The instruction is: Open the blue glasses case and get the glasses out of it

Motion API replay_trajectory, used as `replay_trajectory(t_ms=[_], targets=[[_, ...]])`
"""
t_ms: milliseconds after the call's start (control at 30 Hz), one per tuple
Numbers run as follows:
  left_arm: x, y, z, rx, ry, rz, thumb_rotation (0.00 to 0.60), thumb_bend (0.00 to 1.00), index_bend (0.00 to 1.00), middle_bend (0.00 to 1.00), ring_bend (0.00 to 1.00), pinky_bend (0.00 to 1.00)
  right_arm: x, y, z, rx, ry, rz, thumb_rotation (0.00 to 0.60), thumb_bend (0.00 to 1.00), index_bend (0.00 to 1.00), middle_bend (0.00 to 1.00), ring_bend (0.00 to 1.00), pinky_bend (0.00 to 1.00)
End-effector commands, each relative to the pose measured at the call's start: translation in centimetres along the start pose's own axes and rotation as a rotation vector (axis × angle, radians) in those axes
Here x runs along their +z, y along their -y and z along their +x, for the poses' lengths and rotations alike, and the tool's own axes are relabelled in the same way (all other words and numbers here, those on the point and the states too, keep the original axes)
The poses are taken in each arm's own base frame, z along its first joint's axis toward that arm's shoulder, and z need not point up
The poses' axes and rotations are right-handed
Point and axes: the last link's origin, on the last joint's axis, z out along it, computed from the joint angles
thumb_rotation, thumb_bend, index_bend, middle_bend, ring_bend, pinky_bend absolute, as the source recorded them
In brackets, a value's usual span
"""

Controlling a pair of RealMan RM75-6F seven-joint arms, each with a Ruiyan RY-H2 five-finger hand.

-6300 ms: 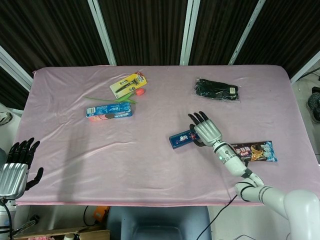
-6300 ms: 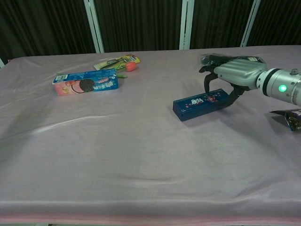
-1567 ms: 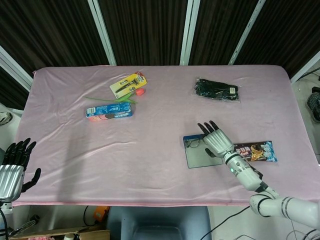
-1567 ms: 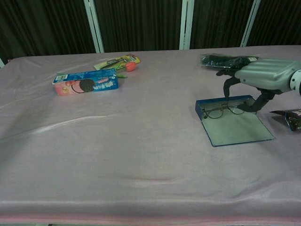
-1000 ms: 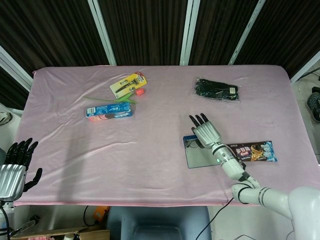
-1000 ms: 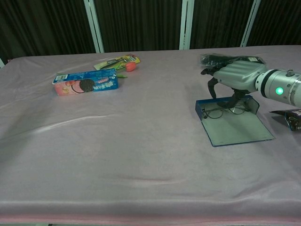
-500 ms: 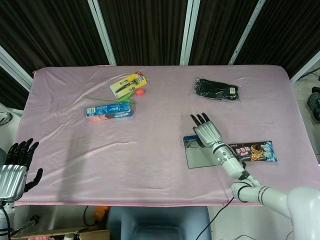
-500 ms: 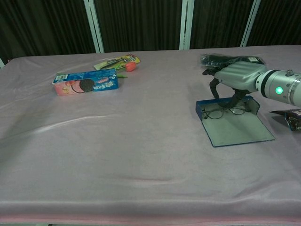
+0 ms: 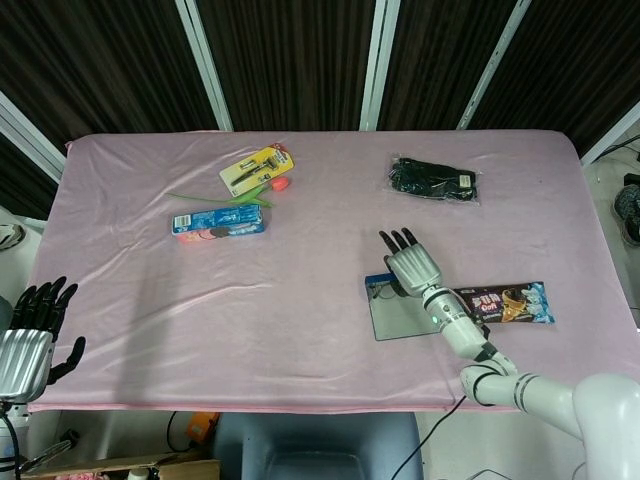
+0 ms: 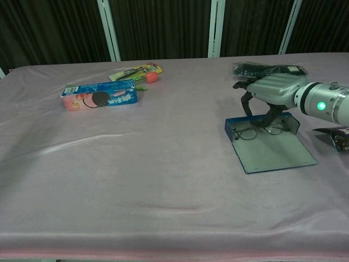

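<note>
The blue glasses case (image 10: 275, 150) lies open at the table's right, its flat lid (image 9: 400, 318) folded toward me. Thin wire glasses (image 10: 248, 131) rest in its shallow tray (image 9: 383, 291). My right hand (image 10: 272, 90) arches over the tray's far side with its index finger down behind the far wall, its other fingers (image 10: 245, 105) pointing left and its thumb inside the tray near the left lens. In the head view the right hand (image 9: 413, 265) covers most of the tray. The glasses still lie in the case. My left hand (image 9: 35, 330) hangs off the table's near-left corner, fingers spread and holding nothing.
A snack bar wrapper (image 9: 505, 303) lies just right of the case. A black bag (image 10: 262, 68) sits behind the right hand. At the back left are a blue cookie box (image 10: 98, 95), a yellow pack (image 9: 257, 168) and an orange tulip (image 9: 280, 185).
The case, shut at first under my right hand, now lies open with its lid flat. In the last half second the case and hand shifted slightly left. The left hand barely moved.
</note>
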Motion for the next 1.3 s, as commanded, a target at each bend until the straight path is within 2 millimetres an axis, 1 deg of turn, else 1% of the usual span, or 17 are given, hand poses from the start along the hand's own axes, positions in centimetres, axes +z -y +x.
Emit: replay_trajectory(t_ms=[33,233,600,833,967,1133,1300], targets=[[0.0,0.0,0.0,-0.001,0.0,-0.001,0.6,0.38,0.0,0.0,0.0,0.0,-0.2,0.8,0.6,0.052,-0.085,0.006,0.6,0.55,0.68,0.08,0.0,0.0],[0.0,0.1,0.1,-0.006,0.001,-0.001,0.6,0.38,0.0,0.0,0.0,0.0,-0.7,1.8,0.9,0.063,-0.204,0.024,0.6,0.55,0.69,0.08,0.0,0.0],[-0.1,0.1,0.2,-0.012,0.002,-0.005,0.6,0.38,0.0,0.0,0.0,0.0,-1.2,3.4,1.5,-0.077,-0.403,0.051,0.6,0.55,0.69,0.09,0.0,0.0],[-0.1,0.2,0.2,-0.016,0.003,-0.005,0.6,0.38,0.0,0.0,0.0,0.0,-1.5,4.4,0.9,-0.152,-0.417,0.079,0.6,0.55,0.69,0.09,0.0,0.0],[-0.2,0.2,0.2,-0.017,0.002,-0.005,0.6,0.37,0.0,0.0,0.0,0.0,-1.5,4.5,0.8,-0.158,-0.415,0.082,0.6,0.55,0.69,0.09,0.0,0.0],[-0.1,0.3,0.2,-0.019,0.005,-0.003,0.6,0.38,0.0,0.0,0.0,0.0,-1.5,5.5,0.6,-0.192,-0.416,0.099,0.6,0.55,0.69,0.09,0.0,0.0],[-0.1,0.2,0.2,-0.017,0.007,-0.01,0.6,0.37,0.0,0.0,0.0,0.0,-1.3,5.9,0.7,-0.215,-0.417,0.096,0.6,0.55,0.69,0.09,0.0,0.0]])
